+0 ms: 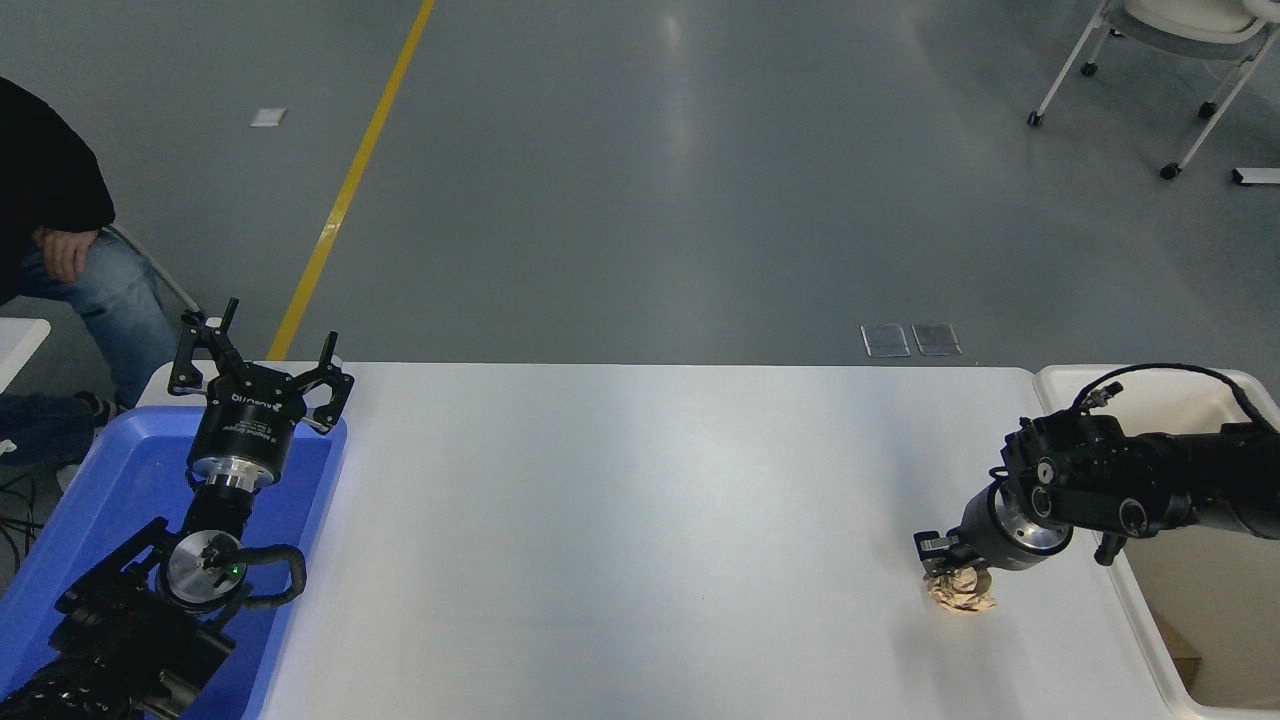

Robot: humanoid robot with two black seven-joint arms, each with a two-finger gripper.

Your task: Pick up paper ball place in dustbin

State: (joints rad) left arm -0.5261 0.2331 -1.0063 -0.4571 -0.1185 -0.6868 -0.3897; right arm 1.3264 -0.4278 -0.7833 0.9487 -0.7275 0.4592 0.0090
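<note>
My right end effector (950,572) down on paper ball (962,590), fingers hidden behind wad; can't tell if closed or gripping. Ball sits on bench (640,520) just beside dustbin (1130,590). Risk: crumpled paper slips out on lift, or clips bin rim. Right arm reaches in low from right, wrist angled down-left. Left end effector (262,375) parked over blue tray (110,470), fingers spread, empty.

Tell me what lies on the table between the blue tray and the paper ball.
Nothing: in the head view the white table is bare from the blue tray to the paper ball.
</note>
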